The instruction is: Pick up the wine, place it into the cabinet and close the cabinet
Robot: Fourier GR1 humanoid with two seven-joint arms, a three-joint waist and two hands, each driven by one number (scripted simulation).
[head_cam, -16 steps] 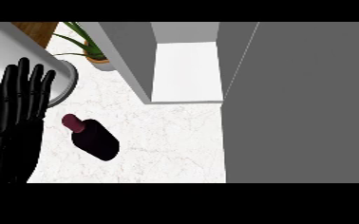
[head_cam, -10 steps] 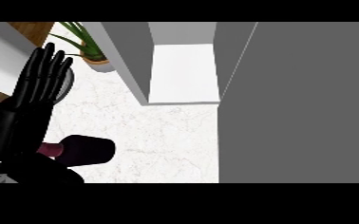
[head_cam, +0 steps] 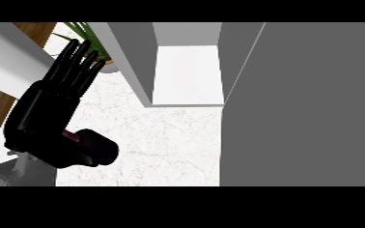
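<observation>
The wine bottle [head_cam: 98, 150] lies on its side on the white marble counter [head_cam: 167, 145] at the lower left, dark-bodied with a maroon neck. My left hand [head_cam: 44, 113] is over its neck end, fingers straight and pointing away from me, palm hiding part of the bottle. Whether the thumb touches the bottle I cannot tell. The cabinet [head_cam: 187, 75] stands open straight ahead, its white inside bare. Its grey door [head_cam: 299, 106] is swung out and fills the right side. My right hand shows nowhere.
A green potted plant [head_cam: 87, 35] stands at the back left beside the cabinet's grey side wall [head_cam: 132, 58]. A pale slanted surface [head_cam: 20, 60] runs along the left edge, with wood [head_cam: 30, 31] behind it.
My left hand has moved from the left edge rightward and over the bottle. The bottle now lies turned, neck to the left, lower in the view.
</observation>
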